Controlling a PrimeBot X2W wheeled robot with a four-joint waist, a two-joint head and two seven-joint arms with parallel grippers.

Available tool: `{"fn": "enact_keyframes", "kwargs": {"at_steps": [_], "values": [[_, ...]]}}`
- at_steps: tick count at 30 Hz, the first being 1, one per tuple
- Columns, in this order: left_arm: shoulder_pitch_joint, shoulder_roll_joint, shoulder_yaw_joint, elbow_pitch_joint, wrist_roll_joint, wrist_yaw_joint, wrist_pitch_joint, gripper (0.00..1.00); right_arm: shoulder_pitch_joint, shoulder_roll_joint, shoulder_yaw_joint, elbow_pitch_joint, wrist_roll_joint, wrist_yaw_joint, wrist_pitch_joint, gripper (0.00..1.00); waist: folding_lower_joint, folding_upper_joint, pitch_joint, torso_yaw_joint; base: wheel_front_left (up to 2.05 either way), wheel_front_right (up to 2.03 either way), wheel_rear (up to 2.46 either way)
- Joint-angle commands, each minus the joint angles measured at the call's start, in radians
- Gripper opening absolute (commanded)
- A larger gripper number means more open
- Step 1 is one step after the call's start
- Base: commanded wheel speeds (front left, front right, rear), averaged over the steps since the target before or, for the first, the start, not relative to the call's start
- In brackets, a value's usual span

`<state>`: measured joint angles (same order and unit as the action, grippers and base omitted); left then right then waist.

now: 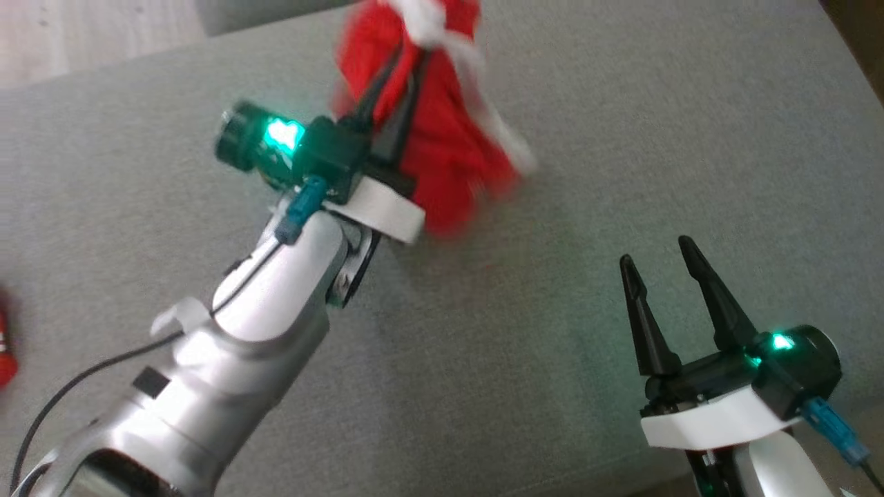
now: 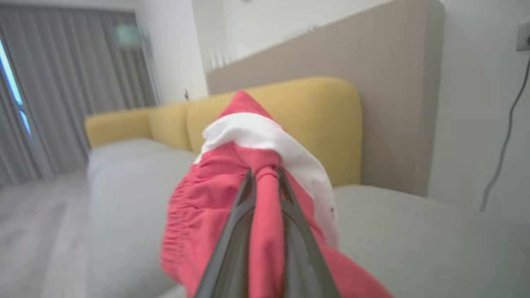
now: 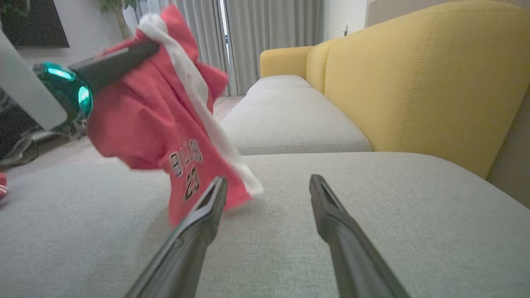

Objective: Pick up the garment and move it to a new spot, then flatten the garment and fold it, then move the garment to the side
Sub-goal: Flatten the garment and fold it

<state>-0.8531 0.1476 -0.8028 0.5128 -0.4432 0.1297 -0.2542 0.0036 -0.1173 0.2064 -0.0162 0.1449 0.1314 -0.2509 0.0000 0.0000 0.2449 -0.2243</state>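
The garment [image 1: 442,131] is a small pair of red shorts with white trim and dark lettering. It hangs bunched above the grey sofa seat, lifted clear of the cushion, as the right wrist view of the garment [image 3: 157,124] shows. My left gripper [image 1: 406,59] is shut on a fold of it, and the pinched red cloth [image 2: 265,194] runs between its fingers. My right gripper [image 1: 656,252] stands open and empty at the lower right, low over the cushion, to the right of the hanging cloth. Its fingertips [image 3: 219,186] sit over bare cushion, well away from the shorts.
The grey seat cushion [image 1: 552,345] spreads wide beneath both arms. A yellow backrest [image 3: 414,82] rises along one side, with a second grey cushion [image 3: 290,120] beyond. A small red object [image 1: 5,352] lies at the left edge. Curtains and floor lie past the sofa.
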Motion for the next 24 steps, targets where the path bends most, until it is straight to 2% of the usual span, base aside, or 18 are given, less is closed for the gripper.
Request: {"fn": "enact_keyframes", "kwargs": {"at_steps": [1, 2, 5, 9, 10, 11, 16, 20, 24], "values": [[-0.015, 0.022, 0.04, -0.041, 0.036, 0.034, -0.007, 0.0, -0.001, -0.003, 0.015, -0.025, -0.008, -0.001, -0.011, 1.0, 0.0, 0.0, -0.022, 0.019, 0.0, 0.0, 0.0], [0.0, 0.022, 0.045, -0.058, 0.066, 0.063, -0.007, 0.0, 0.002, -0.003, 0.014, -0.024, -0.008, -0.001, -0.011, 1.0, 0.0, 0.0, -0.031, 0.025, 0.0, 0.0, 0.0], [0.073, 0.0, 0.034, -0.068, 0.109, 0.113, -0.007, 0.0, 0.013, 0.0, 0.01, -0.023, -0.008, -0.001, -0.011, 1.0, 0.0, 0.0, -0.046, 0.042, 0.0, 0.0, 0.0], [0.202, -0.052, -0.014, -0.032, 0.114, 0.132, -0.007, 0.0, 0.017, 0.009, 0.003, -0.028, -0.006, -0.001, -0.011, 1.0, 0.0, 0.0, -0.036, 0.059, 0.0, 0.0, 0.0], [0.236, -0.064, -0.029, -0.018, 0.106, 0.126, -0.007, 0.44, 0.016, 0.012, 0.002, -0.029, -0.005, -0.001, -0.011, 1.0, 0.0, 0.0, -0.031, 0.061, 0.0, 0.0, 0.0], [0.269, -0.074, -0.043, -0.006, 0.095, 0.116, -0.007, 1.0, 0.016, 0.014, 0.001, -0.029, -0.005, -0.001, -0.011, 1.0, 0.0, 0.0, -0.028, 0.063, 0.0, 0.0, 0.0], [0.381, -0.095, -0.113, -0.018, 0.029, 0.047, -0.007, 1.0, 0.029, 0.023, -0.017, -0.025, -0.005, -0.001, -0.011, 1.0, 0.0, 0.0, -0.031, 0.071, 0.0, 0.0, 0.0], [0.382, -0.096, -0.146, -0.098, 0.013, 0.034, 0.011, 1.0, 0.04, 0.027, -0.031, -0.022, -0.009, -0.001, -0.011, 1.0, 0.0, 0.0, -0.044, 0.074, 0.0, 0.0, 0.0], [0.303, -0.076, -0.122, -0.212, 0.013, 0.037, 0.083, 1.0, 0.049, 0.031, -0.041, -0.024, -0.014, -0.001, -0.011, 1.0, 0.0, 0.0, -0.053, 0.075, 0.0, 0.0, 0.0]]}}
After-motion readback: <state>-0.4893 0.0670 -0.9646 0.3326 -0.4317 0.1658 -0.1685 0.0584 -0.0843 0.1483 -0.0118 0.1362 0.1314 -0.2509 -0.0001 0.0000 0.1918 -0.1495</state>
